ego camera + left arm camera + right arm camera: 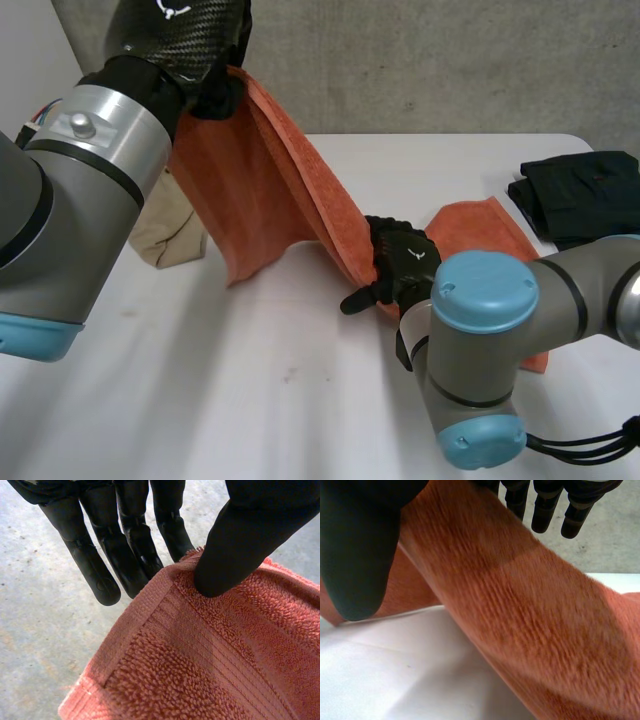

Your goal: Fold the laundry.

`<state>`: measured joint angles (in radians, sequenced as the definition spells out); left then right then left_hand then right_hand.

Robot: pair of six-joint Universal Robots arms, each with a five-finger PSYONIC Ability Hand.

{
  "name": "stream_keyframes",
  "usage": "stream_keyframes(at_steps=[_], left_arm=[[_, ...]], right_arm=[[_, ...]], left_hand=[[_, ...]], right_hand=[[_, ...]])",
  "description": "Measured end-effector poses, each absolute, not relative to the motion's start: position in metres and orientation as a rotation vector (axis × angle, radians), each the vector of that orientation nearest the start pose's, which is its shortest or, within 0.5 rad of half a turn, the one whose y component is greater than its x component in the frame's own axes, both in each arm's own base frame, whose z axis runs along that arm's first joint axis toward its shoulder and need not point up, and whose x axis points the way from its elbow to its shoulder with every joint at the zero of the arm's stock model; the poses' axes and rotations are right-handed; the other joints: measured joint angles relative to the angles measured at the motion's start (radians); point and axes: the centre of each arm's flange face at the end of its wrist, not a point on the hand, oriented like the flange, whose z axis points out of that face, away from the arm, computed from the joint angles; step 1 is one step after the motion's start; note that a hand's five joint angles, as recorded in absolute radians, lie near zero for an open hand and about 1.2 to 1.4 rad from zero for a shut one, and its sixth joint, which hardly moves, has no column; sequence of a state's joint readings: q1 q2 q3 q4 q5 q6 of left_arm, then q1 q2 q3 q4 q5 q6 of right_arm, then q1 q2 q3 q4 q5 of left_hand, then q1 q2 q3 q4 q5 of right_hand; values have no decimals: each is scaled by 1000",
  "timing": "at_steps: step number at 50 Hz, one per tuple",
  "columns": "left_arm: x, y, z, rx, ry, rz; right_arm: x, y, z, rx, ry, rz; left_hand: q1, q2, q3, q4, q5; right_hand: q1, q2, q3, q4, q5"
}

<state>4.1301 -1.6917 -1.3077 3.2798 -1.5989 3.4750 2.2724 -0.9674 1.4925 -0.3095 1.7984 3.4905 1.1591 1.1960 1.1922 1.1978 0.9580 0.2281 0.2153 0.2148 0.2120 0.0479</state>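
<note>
An orange towel (270, 190) stretches from high at the back left down to the table (250, 390) at the right. My left hand (215, 95) holds its top corner in the air; in the left wrist view the thumb (250, 535) presses the towel's corner (210, 655) against the fingers (100, 575) behind it. My right hand (400, 262) is open around the towel's middle, just above the table, fingers straight and thumb spread. In the right wrist view the towel (530, 615) runs between the thumb (355, 555) and the straight fingers (545, 510).
A pile of dark folded clothes (585, 195) lies at the table's right edge. A beige cloth (165, 230) sits at the left, partly behind my left arm and the towel. A grey wall stands behind the table.
</note>
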Motion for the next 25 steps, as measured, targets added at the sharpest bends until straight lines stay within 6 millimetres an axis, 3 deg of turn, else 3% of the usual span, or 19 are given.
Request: stream_keyframes(at_steps=[3,7,11,14,18,22,25], left_arm=[[-298,-223,372,813,1805,-2656],[-291,-222,381,742,1783,-2661],[-286,-222,384,704,1774,-2655],[-283,-223,383,694,1779,-2644],[-282,-224,378,698,1794,-2625],[-280,-227,371,705,1815,-2598],[-277,-230,365,704,1833,-2571]], right_arm=[[333,-233,138,-178,2157,-1624],[305,-255,138,-168,2251,-1712],[256,-287,143,-155,2374,-1814],[213,-310,146,-194,2472,-1863],[181,-324,143,-304,2537,-1856],[172,-326,145,-418,2544,-1837],[172,-325,159,-477,2515,-1863]], left_hand=[[0,0,0,0,0],[0,0,0,0,0],[0,1,0,0,0],[0,1,2,0,0],[0,2,2,3,0],[0,2,2,3,0],[0,2,2,3,0]], right_hand=[[4,2,9,11,9],[11,14,47,48,46],[109,126,132,134,129],[336,345,346,347,315],[635,641,634,635,614],[901,943,936,941,923],[901,963,969,979,932]])
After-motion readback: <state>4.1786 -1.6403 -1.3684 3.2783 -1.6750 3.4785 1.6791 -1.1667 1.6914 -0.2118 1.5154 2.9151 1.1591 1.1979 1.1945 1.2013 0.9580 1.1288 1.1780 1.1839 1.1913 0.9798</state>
